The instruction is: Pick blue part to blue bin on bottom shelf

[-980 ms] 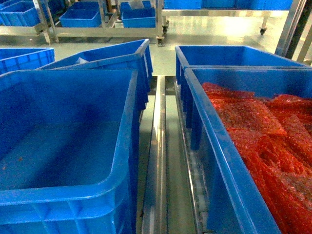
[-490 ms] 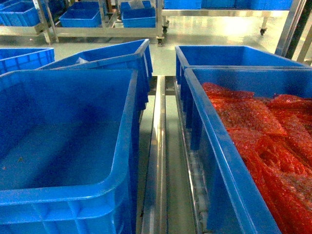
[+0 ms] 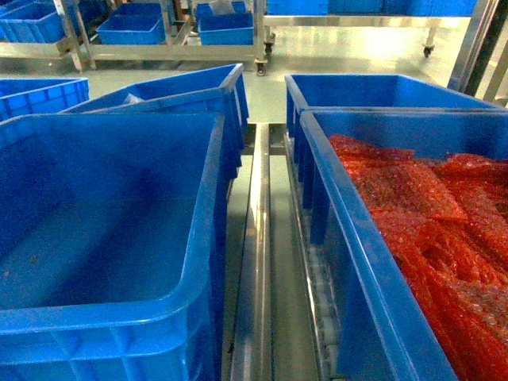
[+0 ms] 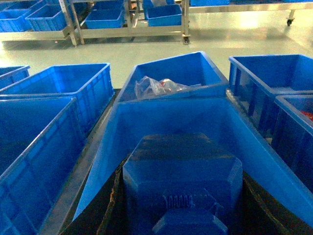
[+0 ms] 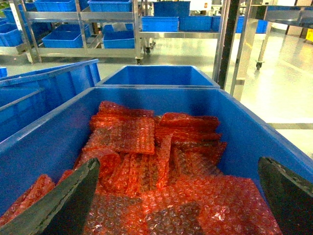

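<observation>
Steel bottom shelf carries my blue bin; left fingers clamp a blue part, tips hidden. Right fingers spread over red bags.

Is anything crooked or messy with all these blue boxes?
Yes. The bin behind the big empty blue bin sits tilted, one corner riding higher, as if propped on its neighbour. A crumpled clear bag lies inside it. The red bubble-wrap bags in the right bin are piled loosely, but none have spilled.
</observation>
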Motion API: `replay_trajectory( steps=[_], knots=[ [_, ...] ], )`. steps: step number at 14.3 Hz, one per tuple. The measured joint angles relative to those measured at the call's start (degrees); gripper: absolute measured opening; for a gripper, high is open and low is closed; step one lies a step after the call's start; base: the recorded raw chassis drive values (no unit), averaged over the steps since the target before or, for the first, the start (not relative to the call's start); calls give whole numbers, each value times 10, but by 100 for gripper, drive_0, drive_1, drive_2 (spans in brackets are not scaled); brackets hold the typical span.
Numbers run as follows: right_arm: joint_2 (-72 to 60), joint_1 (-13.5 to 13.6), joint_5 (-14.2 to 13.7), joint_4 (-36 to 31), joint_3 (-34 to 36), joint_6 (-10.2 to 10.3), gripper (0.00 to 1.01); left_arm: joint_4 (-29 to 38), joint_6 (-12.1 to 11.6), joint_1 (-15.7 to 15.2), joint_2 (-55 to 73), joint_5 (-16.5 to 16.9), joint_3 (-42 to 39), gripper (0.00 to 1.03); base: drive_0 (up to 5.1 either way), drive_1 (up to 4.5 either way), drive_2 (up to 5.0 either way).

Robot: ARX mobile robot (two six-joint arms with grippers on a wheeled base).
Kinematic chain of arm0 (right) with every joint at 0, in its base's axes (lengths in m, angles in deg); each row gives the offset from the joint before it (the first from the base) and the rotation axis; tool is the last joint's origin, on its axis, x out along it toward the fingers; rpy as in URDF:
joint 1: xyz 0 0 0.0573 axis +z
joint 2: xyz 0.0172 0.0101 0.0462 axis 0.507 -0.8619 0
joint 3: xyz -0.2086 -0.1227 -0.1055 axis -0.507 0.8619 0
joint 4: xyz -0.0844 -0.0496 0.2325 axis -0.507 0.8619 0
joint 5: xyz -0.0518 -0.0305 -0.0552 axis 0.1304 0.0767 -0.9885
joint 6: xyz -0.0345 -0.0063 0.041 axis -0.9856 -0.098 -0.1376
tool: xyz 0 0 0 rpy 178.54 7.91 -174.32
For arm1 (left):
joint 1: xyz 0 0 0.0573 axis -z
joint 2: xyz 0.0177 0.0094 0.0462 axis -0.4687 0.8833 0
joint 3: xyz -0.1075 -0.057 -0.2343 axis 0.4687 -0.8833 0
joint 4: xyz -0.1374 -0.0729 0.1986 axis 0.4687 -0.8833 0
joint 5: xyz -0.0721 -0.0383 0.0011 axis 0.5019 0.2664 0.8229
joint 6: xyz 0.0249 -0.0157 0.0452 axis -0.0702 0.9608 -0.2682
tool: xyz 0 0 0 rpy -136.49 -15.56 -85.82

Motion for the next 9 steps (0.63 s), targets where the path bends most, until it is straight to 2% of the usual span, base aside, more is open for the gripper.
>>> replay_trajectory(
  steps=[9],
  knots=[
    [0,0,0,0,0,0,98,0,0,0,0,0,0,43,0,0,0]
  ],
)
